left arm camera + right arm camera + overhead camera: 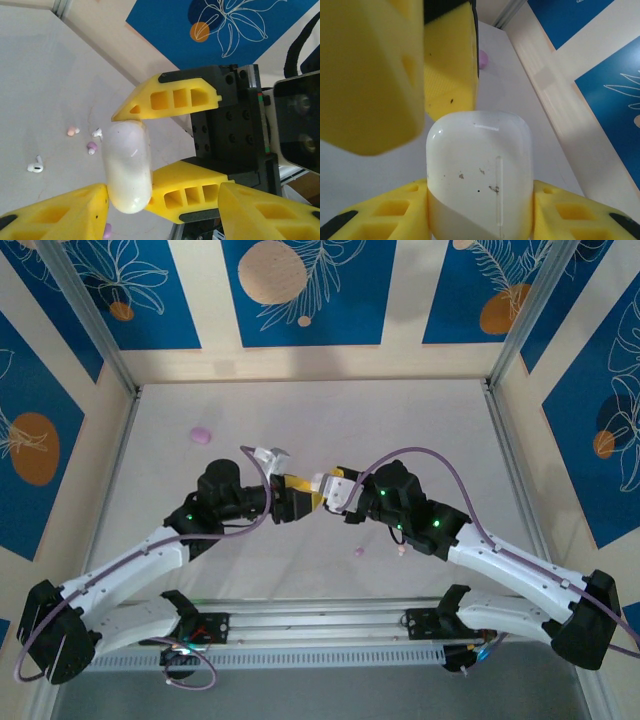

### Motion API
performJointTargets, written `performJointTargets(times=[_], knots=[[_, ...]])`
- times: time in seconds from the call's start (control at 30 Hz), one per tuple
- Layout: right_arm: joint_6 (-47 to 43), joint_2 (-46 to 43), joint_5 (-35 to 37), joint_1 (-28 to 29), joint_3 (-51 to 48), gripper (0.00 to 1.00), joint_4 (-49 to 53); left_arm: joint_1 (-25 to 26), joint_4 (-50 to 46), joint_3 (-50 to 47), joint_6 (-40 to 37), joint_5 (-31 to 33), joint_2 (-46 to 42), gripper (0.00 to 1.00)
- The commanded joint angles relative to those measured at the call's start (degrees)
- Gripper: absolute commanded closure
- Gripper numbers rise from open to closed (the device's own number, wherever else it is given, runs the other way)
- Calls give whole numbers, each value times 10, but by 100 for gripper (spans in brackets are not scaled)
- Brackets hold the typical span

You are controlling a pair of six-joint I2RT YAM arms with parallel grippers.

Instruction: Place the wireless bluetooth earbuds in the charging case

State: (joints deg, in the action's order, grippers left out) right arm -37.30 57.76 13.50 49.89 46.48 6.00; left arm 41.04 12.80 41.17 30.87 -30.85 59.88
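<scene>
**Charging case (323,481) pinched by right fingers (340,476); left fingers (296,485) spread apart**

Top: both sets of fingers meet over the middle of the table (300,410).
Left wrist: the case's lower end touches one left finger; earbuds (92,147) lie loose on the table beyond.
Right wrist: the case sits between the right fingers, with the left fingers at its top.

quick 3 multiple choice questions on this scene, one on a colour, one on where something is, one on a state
1. The charging case is: A black; B white; C blue.
2. The loose earbuds lie: A on the table; B in the charging case; C in a tray.
3. The right gripper is: A open and empty; B resting on the table; C shut on the charging case.
Answers: B, its shell is white; A, they sit scattered on the tabletop; C, its yellow fingers press both sides of it.
</scene>
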Motion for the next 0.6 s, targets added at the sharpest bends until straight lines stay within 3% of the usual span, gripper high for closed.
performJointTargets(times=[0.0,0.23,0.37,0.57], knots=[[-8,-14,-28,4,-6,55,-30,8,3,22,-15,0,7,43],[-6,-17,-38,4,-7,56,-38,9,-15,32,-22,14,22,42],[-13,-20,-47,3,-9,56,-39,10,-18,42,-20,13,32,53],[-27,-21,-36,8,-5,55,-32,11,-30,54,-21,16,44,59]])
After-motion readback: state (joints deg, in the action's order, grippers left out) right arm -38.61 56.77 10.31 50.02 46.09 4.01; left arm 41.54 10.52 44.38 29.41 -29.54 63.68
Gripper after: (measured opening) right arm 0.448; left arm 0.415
